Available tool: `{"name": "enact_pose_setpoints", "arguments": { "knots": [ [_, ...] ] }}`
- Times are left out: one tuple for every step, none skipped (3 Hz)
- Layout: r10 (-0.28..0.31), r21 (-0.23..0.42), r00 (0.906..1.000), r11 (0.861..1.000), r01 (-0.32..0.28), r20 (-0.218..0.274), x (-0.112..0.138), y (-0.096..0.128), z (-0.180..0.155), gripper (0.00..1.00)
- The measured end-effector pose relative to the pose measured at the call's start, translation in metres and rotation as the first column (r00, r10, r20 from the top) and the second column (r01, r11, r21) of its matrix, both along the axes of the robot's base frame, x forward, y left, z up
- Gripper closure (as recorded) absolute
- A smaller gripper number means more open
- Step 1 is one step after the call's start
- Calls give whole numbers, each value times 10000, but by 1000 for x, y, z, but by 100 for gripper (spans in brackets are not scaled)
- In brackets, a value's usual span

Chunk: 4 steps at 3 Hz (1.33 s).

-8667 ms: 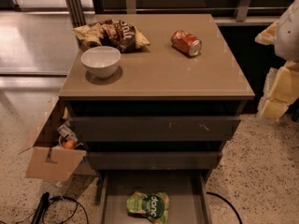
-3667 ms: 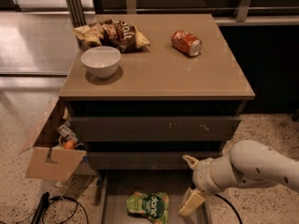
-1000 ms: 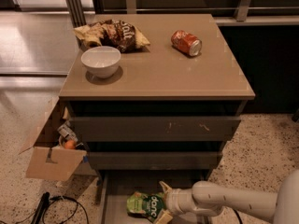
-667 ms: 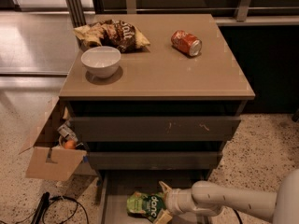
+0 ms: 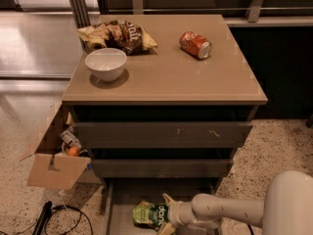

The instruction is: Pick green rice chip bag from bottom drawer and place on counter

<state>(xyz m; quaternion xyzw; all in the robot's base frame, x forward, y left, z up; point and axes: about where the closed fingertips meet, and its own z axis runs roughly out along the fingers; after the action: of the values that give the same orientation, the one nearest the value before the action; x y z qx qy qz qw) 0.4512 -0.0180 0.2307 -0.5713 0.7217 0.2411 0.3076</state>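
Right now my tool (image 5: 167,214) sits low in the bottom drawer (image 5: 121,218), its fingers spread wide around the right end of the green rice chip bag (image 5: 148,213), which lies flat on the drawer floor. Farther up, the tabletop (image 5: 166,80) carries a white bowl (image 5: 105,64), a brown chip bag (image 5: 120,35) and an orange can (image 5: 195,44).

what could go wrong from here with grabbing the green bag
1. The tool reaches only the right edge of the green bag in the bottom drawer; so shallow a grip may slip.
2. The middle drawer front hangs close above; a steep lift could catch on it.
3. The counter holds a bowl and a can; a careless drop might knock them.
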Motion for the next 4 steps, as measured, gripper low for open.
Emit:
{"name": "enact_pose_setpoints", "arguments": {
  "knots": [
    [-197, -235, 9998, 9995, 195, -82, 4, 3, -42, 0],
    [-394, -450, 9991, 9982, 387, -134, 7, 8, -75, 0],
    [-542, -534, 9982, 9972, 527, -273, 10, 17, -99, 0],
    [-545, -529, 9981, 9972, 530, -281, 10, 18, -100, 19]
  ]
}}
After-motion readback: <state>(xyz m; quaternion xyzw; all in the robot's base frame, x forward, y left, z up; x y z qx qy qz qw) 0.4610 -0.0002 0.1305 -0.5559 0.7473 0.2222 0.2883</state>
